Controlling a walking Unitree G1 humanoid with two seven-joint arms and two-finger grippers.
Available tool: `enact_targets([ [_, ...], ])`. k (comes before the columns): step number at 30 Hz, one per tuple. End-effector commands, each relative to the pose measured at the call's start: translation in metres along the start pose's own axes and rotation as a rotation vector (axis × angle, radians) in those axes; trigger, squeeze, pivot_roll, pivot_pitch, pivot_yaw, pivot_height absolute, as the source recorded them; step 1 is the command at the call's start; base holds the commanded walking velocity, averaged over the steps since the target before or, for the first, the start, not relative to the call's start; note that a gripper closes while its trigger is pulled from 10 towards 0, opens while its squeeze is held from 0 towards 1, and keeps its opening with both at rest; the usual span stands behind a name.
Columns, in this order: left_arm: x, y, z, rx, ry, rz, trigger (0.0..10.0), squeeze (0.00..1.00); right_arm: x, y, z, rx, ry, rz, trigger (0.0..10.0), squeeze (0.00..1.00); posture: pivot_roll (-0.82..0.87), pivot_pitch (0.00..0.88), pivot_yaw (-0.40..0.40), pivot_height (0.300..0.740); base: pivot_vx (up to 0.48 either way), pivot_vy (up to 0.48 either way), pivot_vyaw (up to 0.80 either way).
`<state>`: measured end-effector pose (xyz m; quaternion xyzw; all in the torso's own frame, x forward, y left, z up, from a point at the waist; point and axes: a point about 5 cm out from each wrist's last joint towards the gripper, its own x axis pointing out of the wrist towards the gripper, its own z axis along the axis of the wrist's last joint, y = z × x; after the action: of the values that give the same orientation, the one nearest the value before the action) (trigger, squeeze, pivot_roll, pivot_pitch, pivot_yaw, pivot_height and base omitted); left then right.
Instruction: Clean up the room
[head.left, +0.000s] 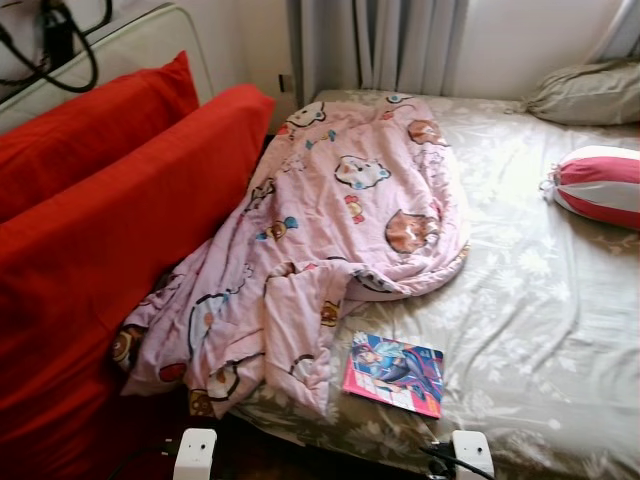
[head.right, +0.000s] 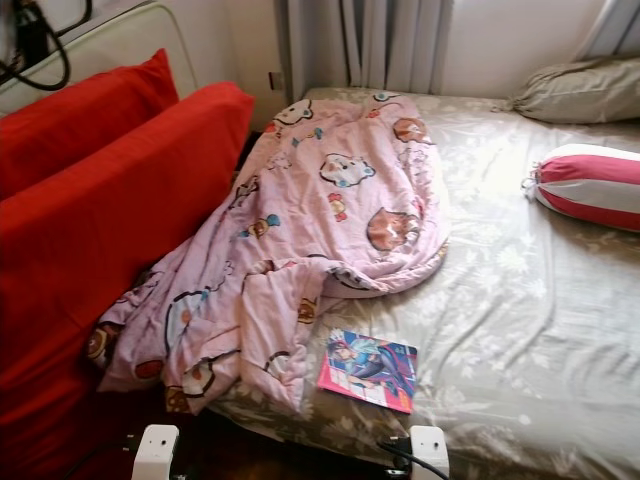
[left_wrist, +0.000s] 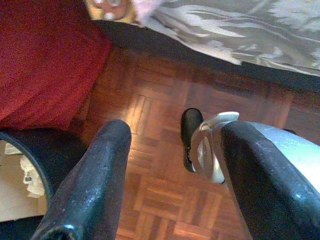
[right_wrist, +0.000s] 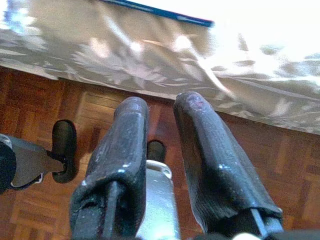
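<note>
nearest, a magazine (head.left: 393, 373) lies flat at the bed's (head.left: 540, 330) near edge, long axis left to right, just right of the crumpled pink blanket (head.left: 320, 240). right gripper (right_wrist: 165, 165), narrowly parted and empty, hangs over floor below it and judged nearer; left gripper (left_wrist: 170, 165), wide and empty, hangs by the red cushion (left_wrist: 45, 60).

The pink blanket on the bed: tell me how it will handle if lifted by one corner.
The pink blanket lies crumpled in soft folds, so it is probably floppy and would drape and trail. It spreads over much of the bed, so it is likely bulky. One edge lies beside the book and might drag it.
</note>
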<state>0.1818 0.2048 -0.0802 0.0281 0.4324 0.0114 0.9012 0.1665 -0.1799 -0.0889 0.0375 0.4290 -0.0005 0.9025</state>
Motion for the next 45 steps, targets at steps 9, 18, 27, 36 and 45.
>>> enact_targets([
  [9, -0.0017, 0.0045, -0.0053, 0.003, 0.016, 0.011, 10.0, 0.00, -0.0002, 0.0066, -0.0047, 0.002, 0.019, 0.016, 10.0, 0.00, 0.10, 0.077, 0.029, 0.740, 0.000, 0.053, 0.00],
  [18, -0.0016, 0.0039, -0.0048, -0.001, 0.012, 0.002, 10.0, 0.00, 0.0003, 0.0082, -0.0040, 0.001, 0.016, 0.019, 10.0, 0.00, 0.10, 0.077, 0.029, 0.740, 0.000, 0.000, 0.00],
  [27, -0.0015, 0.0035, -0.0041, 0.011, 0.010, -0.003, 10.0, 0.00, 0.0000, 0.0074, -0.0045, -0.003, 0.019, 0.015, 10.0, 0.00, 0.11, 0.074, 0.028, 0.740, 0.000, 0.000, 0.00],
  [36, -0.0013, 0.0034, -0.0037, 0.020, 0.010, -0.009, 10.0, 0.00, 0.0005, 0.0055, -0.0019, 0.058, 0.001, -0.011, 10.0, 0.00, 0.11, 0.076, 0.028, 0.740, 0.000, 0.000, 0.00],
  [45, -0.0013, 0.0028, -0.0035, 0.018, 0.007, -0.010, 10.0, 0.00, 0.0010, 0.0018, -0.0015, 0.079, 0.022, -0.045, 10.0, 0.00, 0.10, 0.068, 0.026, 0.740, 0.220, 0.000, -0.22],
])
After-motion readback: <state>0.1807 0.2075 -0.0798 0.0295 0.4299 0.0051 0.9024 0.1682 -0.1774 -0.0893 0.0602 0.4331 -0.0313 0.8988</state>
